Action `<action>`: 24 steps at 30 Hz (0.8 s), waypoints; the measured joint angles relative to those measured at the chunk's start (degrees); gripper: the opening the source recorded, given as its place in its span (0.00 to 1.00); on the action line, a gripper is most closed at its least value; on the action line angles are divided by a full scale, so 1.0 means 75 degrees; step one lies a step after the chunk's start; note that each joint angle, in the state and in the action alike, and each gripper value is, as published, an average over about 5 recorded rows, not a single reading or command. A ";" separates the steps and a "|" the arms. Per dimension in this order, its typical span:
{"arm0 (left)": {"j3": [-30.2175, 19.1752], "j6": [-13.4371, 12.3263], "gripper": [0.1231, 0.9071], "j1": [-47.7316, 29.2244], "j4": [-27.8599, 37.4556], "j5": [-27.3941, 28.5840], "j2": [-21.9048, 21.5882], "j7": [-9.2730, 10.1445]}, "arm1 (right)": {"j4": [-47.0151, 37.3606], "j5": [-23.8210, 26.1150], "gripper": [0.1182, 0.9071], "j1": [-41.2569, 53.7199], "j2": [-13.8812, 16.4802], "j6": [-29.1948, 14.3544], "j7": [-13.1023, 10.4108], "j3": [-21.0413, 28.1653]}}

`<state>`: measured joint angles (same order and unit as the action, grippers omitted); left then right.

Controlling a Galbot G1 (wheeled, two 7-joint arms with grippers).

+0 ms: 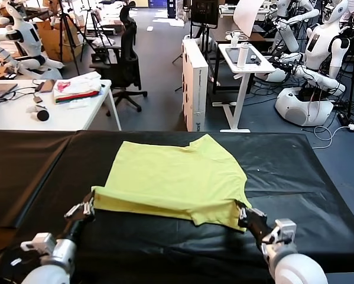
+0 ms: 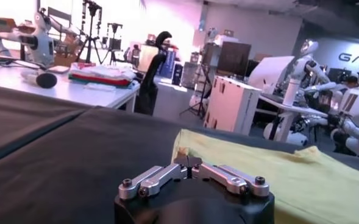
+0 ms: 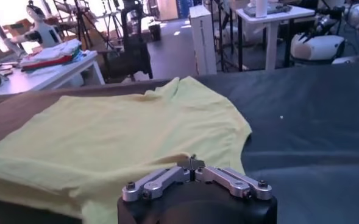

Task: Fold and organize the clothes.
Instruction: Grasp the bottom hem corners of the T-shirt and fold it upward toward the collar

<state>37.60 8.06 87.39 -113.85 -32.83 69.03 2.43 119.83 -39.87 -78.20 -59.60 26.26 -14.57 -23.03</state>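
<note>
The clothes, a lime yellow-green T-shirt, lie on the black table with the near side raised a little off the cloth. My left gripper is shut on the near left corner of the hem, and my right gripper is shut on the near shoulder. In the left wrist view the left gripper pinches the T-shirt at its corner. From the right wrist, the right gripper pinches a fold of the T-shirt, which spreads away from it. The neck lies at the right edge.
Behind the black table stand a white desk with a pile of red and white fabric, an office chair, a white cabinet and other robots. Bare black cloth lies on both sides of the shirt.
</note>
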 joint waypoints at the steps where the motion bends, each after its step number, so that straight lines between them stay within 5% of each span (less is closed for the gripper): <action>1: -0.0013 -0.0002 0.03 -0.0070 0.0088 0.0005 -0.0009 -0.0002 | -0.0101 0.0005 0.03 0.0095 -0.0001 -0.0028 0.0015 0.0036; 24: -0.0343 0.0046 0.03 -0.1095 0.1350 0.0011 -0.0200 0.0013 | -0.1707 0.0232 0.03 0.1367 -0.0194 -0.0649 0.0114 0.0748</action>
<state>35.03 8.41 79.18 -103.72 -32.75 67.53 2.52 107.03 -38.13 -67.95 -61.06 21.40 -13.72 -17.42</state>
